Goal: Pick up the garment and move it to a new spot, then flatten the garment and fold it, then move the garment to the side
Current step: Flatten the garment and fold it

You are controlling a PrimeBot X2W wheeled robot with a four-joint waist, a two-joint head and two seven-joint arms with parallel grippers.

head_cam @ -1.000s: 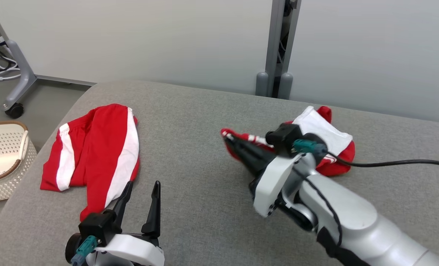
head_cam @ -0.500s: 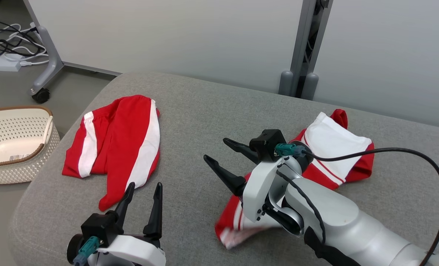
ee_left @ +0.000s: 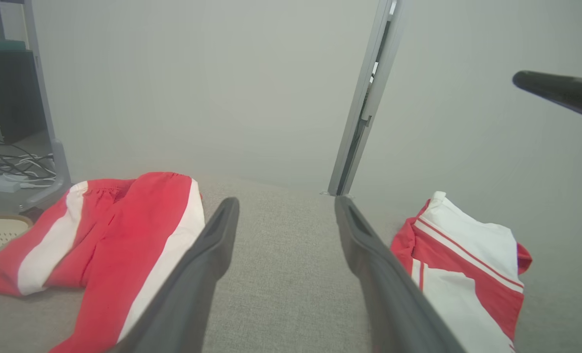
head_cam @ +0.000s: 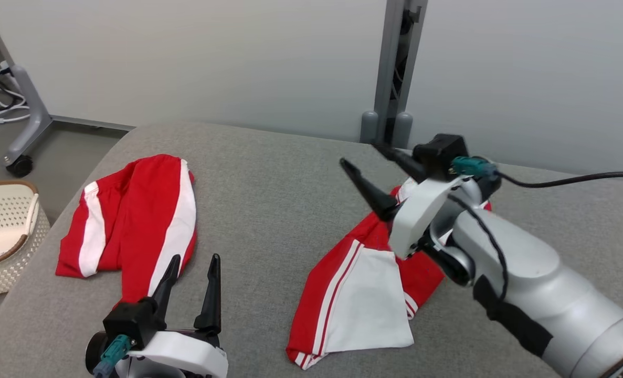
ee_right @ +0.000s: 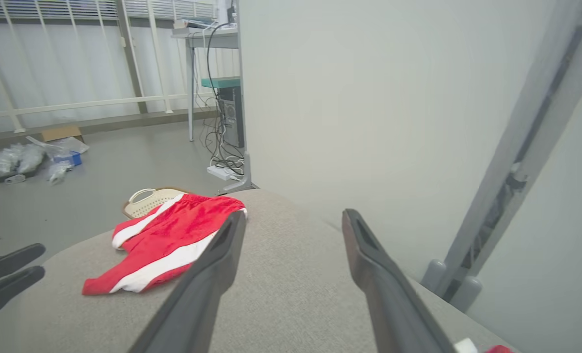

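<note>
Cream basket [head_cam: 17,273] beside grey cushion [head_cam: 269,184]

Two pieces lie well apart on the cushion [head_cam: 269,199]: shorts [head_cam: 133,220] left, garment [head_cam: 363,299] right. The left gripper [head_cam: 194,257] sits at the shorts' near end, the right gripper [head_cam: 361,155] above the garment's far end. A basket [head_cam: 1,241] stands on the floor left of the cushion, a post [head_cam: 392,68] behind.

lab-like workroom: partition panels [head_cam: 185,58], floor cables [ee_right: 220,156], computer tower [ee_right: 233,117]
</note>
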